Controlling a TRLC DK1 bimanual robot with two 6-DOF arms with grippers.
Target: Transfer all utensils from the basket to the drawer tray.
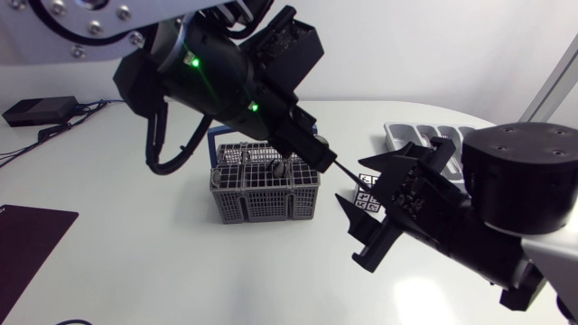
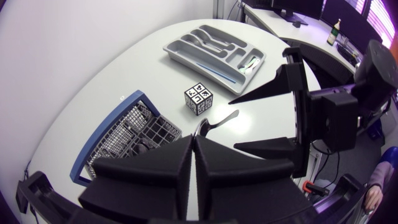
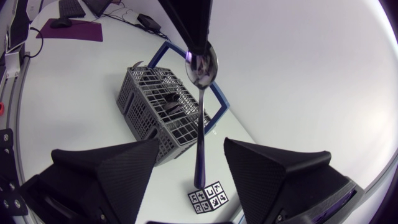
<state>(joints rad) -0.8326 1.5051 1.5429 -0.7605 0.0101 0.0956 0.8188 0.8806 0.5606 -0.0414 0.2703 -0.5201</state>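
My left gripper (image 1: 322,160) hangs above the table to the right of the grey wire basket (image 1: 266,191), shut on the bowl end of a metal spoon (image 1: 350,171). The spoon's handle (image 3: 200,143) points toward my right gripper (image 1: 350,181), which is open with one finger on each side of the handle and a gap on both sides. In the left wrist view the spoon (image 2: 219,121) sticks out past the shut fingers (image 2: 180,168). The grey drawer tray (image 2: 214,53) holds several utensils at the far right. More utensils stand in the basket (image 3: 160,107).
A small black-and-white marker cube (image 1: 366,199) sits on the table between basket and tray, below the spoon. A dark purple mat (image 1: 27,230) lies at the near left, and a black box with cables (image 1: 36,110) at the far left.
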